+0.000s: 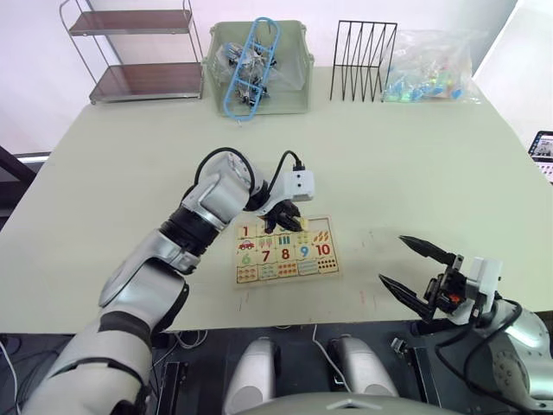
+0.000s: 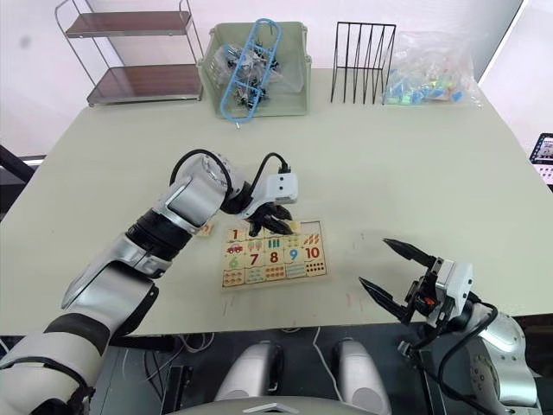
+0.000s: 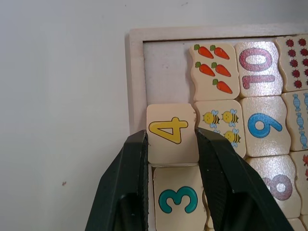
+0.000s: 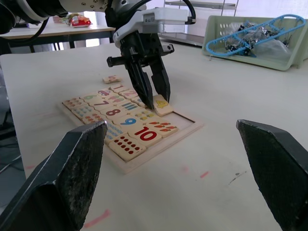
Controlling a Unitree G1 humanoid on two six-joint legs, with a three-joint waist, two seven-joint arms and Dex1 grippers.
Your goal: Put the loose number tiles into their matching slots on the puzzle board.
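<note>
Pale wood, thin and rigid, makes up the 4 tile [image 3: 172, 132]; it is judged light, hard and rather smooth-faced, so a pinch across two opposite edges — as is being done — is the sound hold, and little squeeze should be needed. It is clamped between the two black fingers of the left gripper [image 3: 172, 144], and is held at the outer edge of the puzzle board [image 1: 286, 252], partly overlapping the rim and tilted rather than seated; the bare slot [image 3: 166, 72] lies just beyond it, with the 3 tile [image 3: 178, 198] already in place beside it. Another loose tile [image 4: 112, 79] lies on the table just off the board; its numeral cannot be read. The right gripper [image 1: 416, 270] is held wide open, empty, well apart from the board near the table's front edge. The table [image 1: 415, 164] is flat, matt and pale, with free room around the board; a green bin [image 1: 257, 65], a wire rack [image 1: 363, 60] and a small shelf [image 1: 138, 52] stand along the far side.
</note>
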